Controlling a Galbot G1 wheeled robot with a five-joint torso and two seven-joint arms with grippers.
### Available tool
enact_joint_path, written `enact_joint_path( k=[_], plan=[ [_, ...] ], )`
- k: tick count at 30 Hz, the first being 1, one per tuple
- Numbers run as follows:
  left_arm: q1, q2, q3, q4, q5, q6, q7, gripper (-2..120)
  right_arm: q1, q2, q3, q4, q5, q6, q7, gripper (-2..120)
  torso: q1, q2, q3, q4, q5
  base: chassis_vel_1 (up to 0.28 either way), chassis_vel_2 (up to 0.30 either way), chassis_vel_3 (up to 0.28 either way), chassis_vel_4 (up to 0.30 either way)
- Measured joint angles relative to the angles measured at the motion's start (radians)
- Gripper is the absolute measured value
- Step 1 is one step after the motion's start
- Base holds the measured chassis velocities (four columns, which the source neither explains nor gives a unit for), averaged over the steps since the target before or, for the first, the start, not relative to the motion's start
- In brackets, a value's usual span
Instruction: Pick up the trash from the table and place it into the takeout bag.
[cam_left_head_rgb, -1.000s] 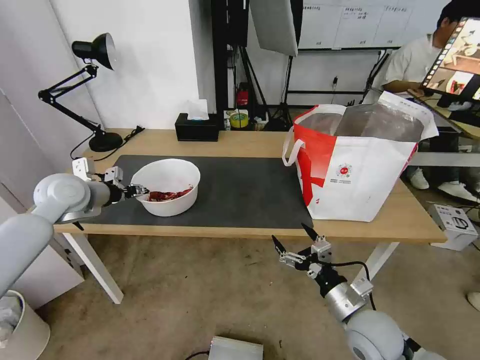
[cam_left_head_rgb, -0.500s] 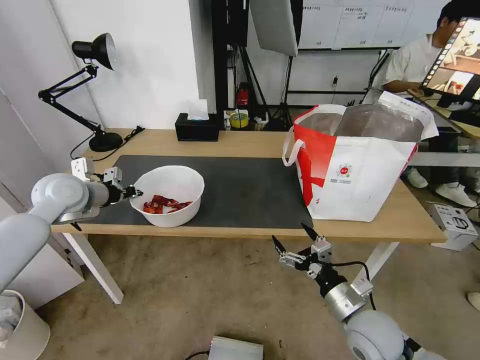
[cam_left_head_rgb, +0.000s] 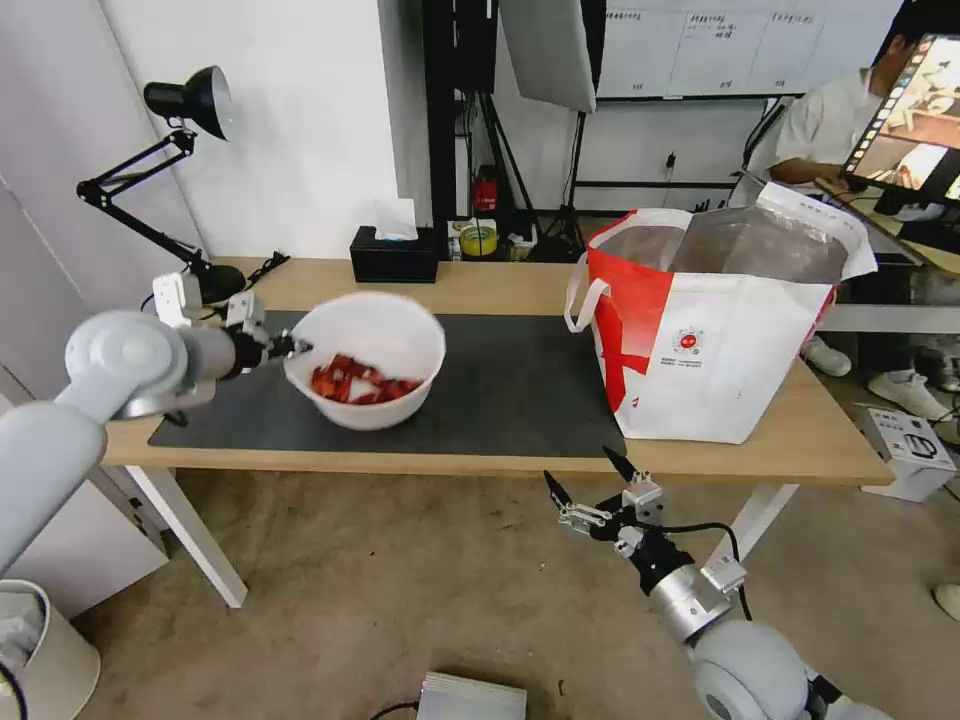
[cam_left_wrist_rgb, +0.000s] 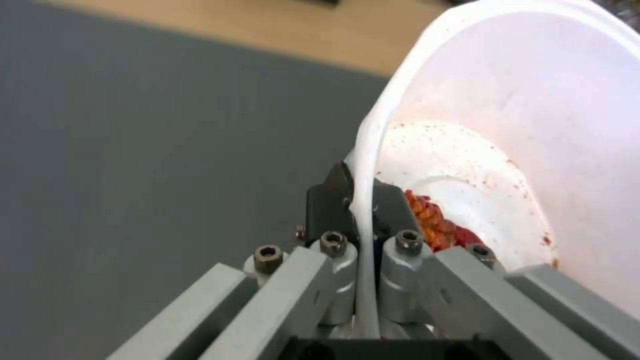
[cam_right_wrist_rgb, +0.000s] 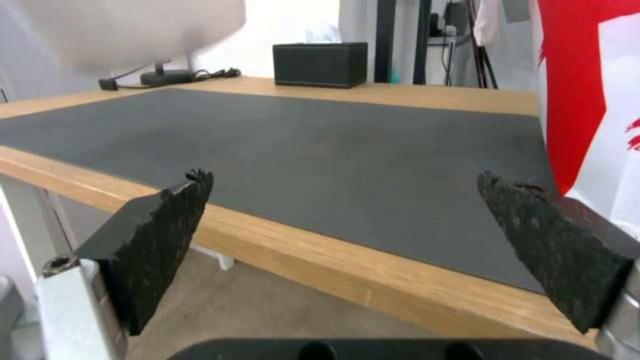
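Observation:
The trash in view is a white round bowl (cam_left_head_rgb: 368, 358) with red scraps, held up above the dark grey mat (cam_left_head_rgb: 500, 385) of the table (cam_left_head_rgb: 800, 440). My left gripper (cam_left_head_rgb: 288, 348) is shut on the bowl's left rim; in the left wrist view the rim (cam_left_wrist_rgb: 365, 165) runs between the two fingers (cam_left_wrist_rgb: 323, 200), with scraps (cam_left_wrist_rgb: 433, 222) inside the bowl. The takeout bag (cam_left_head_rgb: 715, 330), white with a red side, stands open on the table's right end. My right gripper (cam_left_head_rgb: 590, 478) hangs open in front of the table's front edge, and its black fingertips (cam_right_wrist_rgb: 167, 220) frame the table edge.
A black tissue box (cam_left_head_rgb: 394, 255) sits at the back of the table and a black desk lamp (cam_left_head_rgb: 190, 180) at its far left corner. A white bin (cam_left_head_rgb: 45, 655) stands on the floor at lower left. A person sits behind the bag at the right.
My left gripper has lifted the bowl off the mat and carried it up and to the right, toward the bag. The right arm has not moved.

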Motion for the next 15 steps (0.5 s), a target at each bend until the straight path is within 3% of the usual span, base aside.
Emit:
enact_joint_path(
  k=[6, 15],
  plan=[
    [-0.119, -0.039, 0.073, -0.002, -0.033, 0.000, -0.025, 0, 0.000, 0.000, 0.000, 0.000, 0.000, 0.000, 0.000, 100, 0.000, 0.000, 0.000, 0.0000, -0.0003, 0.000, 0.000, 0.000, 0.000],
    [-0.207, -0.091, 0.142, 0.015, -0.048, 0.000, -0.059, 0, 0.000, 0.000, 0.000, 0.000, 0.000, 0.000, 0.000, 100, 0.000, 0.000, 0.000, 0.0001, -0.0003, 0.000, 0.000, 0.000, 0.000]
  ],
)
